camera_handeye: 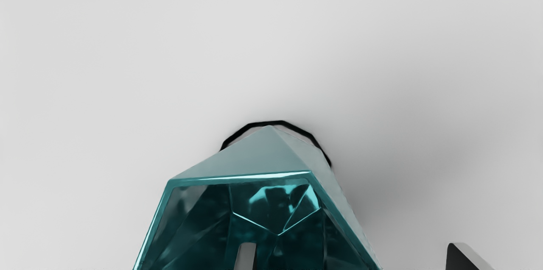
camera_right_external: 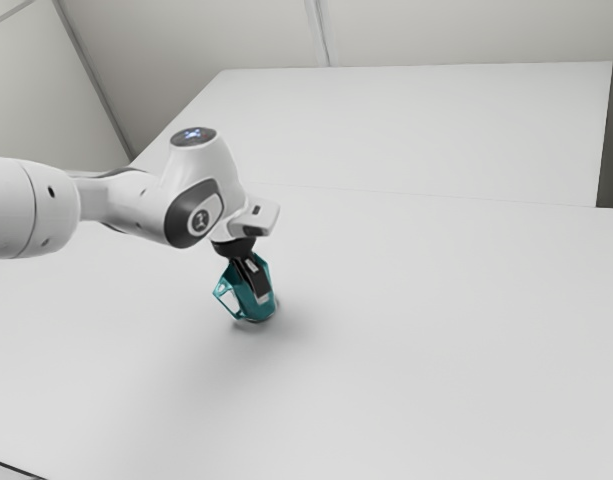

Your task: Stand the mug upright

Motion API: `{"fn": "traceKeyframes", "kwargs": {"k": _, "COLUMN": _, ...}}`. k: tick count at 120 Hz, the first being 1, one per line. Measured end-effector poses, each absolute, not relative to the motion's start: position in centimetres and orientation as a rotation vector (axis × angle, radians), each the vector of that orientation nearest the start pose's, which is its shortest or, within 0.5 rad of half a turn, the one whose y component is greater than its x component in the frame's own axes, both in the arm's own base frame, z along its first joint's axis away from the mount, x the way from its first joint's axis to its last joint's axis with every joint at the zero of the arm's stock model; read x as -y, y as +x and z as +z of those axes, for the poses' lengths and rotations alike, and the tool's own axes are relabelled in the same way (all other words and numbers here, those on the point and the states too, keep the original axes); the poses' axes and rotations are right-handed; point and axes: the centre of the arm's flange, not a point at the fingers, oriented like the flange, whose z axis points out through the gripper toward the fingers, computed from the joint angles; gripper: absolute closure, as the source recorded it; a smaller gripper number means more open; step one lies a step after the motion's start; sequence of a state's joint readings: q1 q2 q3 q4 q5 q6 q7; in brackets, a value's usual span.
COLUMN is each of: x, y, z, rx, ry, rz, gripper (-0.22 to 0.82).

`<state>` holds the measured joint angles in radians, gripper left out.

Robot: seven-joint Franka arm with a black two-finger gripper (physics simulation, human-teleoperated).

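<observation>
The teal mug (camera_handeye: 271, 215) stands on the table (camera_right_external: 416, 340) with its mouth up and base down, close to upright; whether a slight lean remains, I cannot tell. Its handle (camera_right_external: 225, 306) faces the exterior view's left. My gripper (camera_handeye: 353, 249) is released: one finger sits inside the mouth, the other outside, with a visible gap to the wall. This pose fits either a wall grasp not yet closed or a mug already let go, so I judge only the handling. Caution: sideways travel would press the inner finger against the faceted wall and could tip the mug. Keep any hand motion slow and in line with the fingers, and verify that the base sits flat.
</observation>
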<state>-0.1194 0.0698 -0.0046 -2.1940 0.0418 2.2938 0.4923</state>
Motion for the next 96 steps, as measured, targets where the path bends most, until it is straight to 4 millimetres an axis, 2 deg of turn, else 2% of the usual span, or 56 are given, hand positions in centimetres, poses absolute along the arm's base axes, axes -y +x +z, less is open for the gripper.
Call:
{"fn": "traceKeyframes", "kwargs": {"k": 16, "x": 6.7, "y": 53.6, "z": 38.4, "rx": -0.984, "ry": -2.936, "rz": -0.089, "gripper": 0.07}}
{"fn": "traceKeyframes", "kwargs": {"k": 35, "x": 6.6, "y": 52.8, "z": 42.9, "rx": -0.979, "ry": -2.926, "rz": -0.157, "gripper": 0.03}}
{"fn": "traceKeyframes", "kwargs": {"k": 62, "x": 6.1, "y": 54.2, "z": 49.3, "rx": -0.935, "ry": -2.915, "rz": -0.25, "gripper": 0.01}}
{"fn": "traceKeyframes", "kwargs": {"k": 96, "x": 5.7, "y": 55.1, "z": 53.6, "rx": -0.825, "ry": -2.953, "rz": -0.233, "gripper": 0.0}}
